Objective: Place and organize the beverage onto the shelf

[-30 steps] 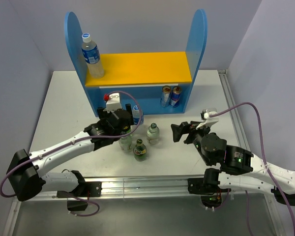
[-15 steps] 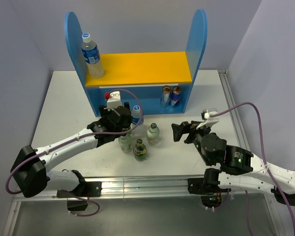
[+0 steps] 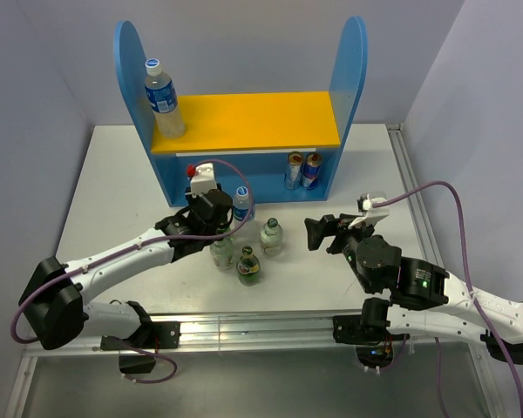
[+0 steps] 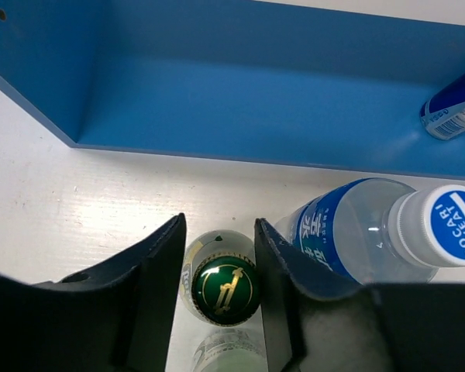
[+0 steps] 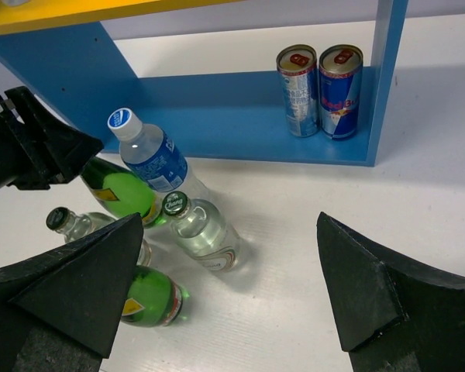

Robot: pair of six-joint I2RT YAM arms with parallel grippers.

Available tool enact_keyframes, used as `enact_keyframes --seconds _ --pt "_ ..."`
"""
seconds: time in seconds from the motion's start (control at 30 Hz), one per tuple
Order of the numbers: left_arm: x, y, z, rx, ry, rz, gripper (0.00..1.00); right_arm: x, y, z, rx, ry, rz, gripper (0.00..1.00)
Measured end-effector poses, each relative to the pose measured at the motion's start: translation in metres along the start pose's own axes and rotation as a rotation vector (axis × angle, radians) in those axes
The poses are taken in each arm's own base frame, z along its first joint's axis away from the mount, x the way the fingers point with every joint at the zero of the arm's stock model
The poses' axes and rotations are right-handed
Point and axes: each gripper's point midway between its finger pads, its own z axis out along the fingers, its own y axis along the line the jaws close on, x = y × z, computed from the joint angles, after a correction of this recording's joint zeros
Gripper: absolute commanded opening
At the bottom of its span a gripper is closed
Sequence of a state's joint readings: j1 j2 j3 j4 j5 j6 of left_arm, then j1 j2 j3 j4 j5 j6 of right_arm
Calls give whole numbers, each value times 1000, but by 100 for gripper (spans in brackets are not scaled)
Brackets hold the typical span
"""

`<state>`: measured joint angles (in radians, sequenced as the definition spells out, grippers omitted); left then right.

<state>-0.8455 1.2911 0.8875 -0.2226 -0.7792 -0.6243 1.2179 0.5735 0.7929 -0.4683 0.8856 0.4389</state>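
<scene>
The shelf (image 3: 244,122) stands at the back of the table, with its blue base (image 4: 256,108) close ahead in the left wrist view. My left gripper (image 3: 216,216) (image 4: 219,226) is shut on a green-capped bottle (image 4: 225,283), both fingers (image 4: 159,271) pressing its neck. The right wrist view shows this bottle's green body (image 5: 120,190) tilted under the gripper. A blue-labelled water bottle (image 3: 242,202) (image 4: 356,236) stands right beside it. A clear bottle (image 3: 271,235) (image 5: 201,232), another clear one (image 3: 222,252) and a green one (image 3: 248,266) (image 5: 151,298) stand nearby. My right gripper (image 3: 321,233) (image 5: 221,271) hangs open, holding nothing.
A water bottle (image 3: 161,97) stands at the left of the yellow upper board. Two cans (image 3: 302,170) (image 5: 319,89) sit at the right of the shelf's lower level. The tall blue side panels (image 3: 353,61) flank the openings. A metal rail (image 3: 401,157) edges the table's right side.
My left gripper has moved a little toward the shelf and closed from wide open onto the green-capped bottle. The right arm has stayed still.
</scene>
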Motion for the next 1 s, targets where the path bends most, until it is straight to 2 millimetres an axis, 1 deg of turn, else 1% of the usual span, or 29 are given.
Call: enact_keyframes --seconds 0.03,0.07,0.1,0.13,0.23,0.5,0.57,0.63,0.77,1.0 --pt "0 0 0 1 1 -1 41 0 0 0 1 -1 0 100" --pt "1 -1 0 4 3 -3 32 0 -1 0 3 -2 2 100" --pt "2 -2 1 4 5 -8 26 0 -1 0 4 -2 3 100" --pt "2 -2 1 3 4 -5 15 0 -1 0 5 -3 3 100" --pt "2 -2 2 1 3 -13 1 -1 -1 0 8 -4 8 100" --pt "3 1 -1 -24 40 31 0 0 -2 0 11 -5 9 100" --pt "0 2 -3 -32 54 52 0 0 -2 0 11 -5 9 100" --pt "-6 2 -6 -38 61 82 0 0 -2 0 11 -5 9 100" --pt "-32 -5 -11 -32 40 100 0 -1 -2 0 11 -6 10 100" --pt "-97 -32 -24 15 -33 87 0 -2 -3 -1 10 -11 17 100"
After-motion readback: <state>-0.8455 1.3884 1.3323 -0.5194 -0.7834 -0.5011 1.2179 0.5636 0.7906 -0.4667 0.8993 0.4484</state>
